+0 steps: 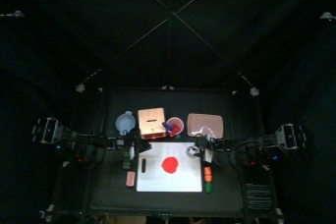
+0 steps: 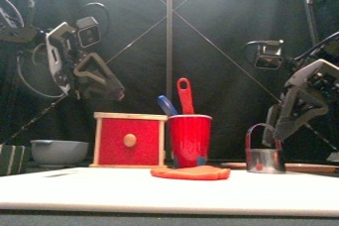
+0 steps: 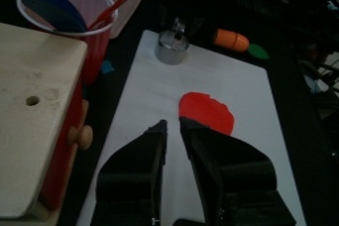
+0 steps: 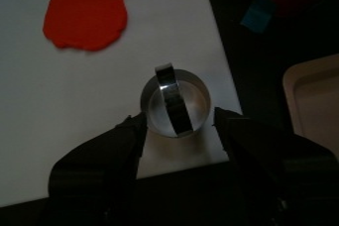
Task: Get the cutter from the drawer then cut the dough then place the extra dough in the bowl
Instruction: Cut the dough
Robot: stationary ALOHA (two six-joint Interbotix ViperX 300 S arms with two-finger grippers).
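Note:
The round metal cutter [image 2: 264, 158] stands on the right part of the white cutting board [image 1: 184, 182], its wire handle arching up. My right gripper [image 4: 176, 123] hangs just over it, open, a jaw on either side of the cutter [image 4: 177, 99]. A flat red dough disc [image 1: 168, 163] lies whole at the board's middle, also seen as the dough [image 2: 189, 171] before the cup. My left gripper [image 2: 106, 83] hovers high at the left, shut, with nothing in it; in its wrist view the left gripper [image 3: 172, 129] points at the dough [image 3: 207, 112].
Behind the board stand the blue-grey bowl [image 2: 58, 151], the wooden box [image 2: 130, 140] with its red drawer front shut, and the red cup [image 2: 188, 139] holding a red and a blue knife. The pink tray [image 1: 206, 125] lies back right. Toy foods [image 1: 207, 175] flank the board.

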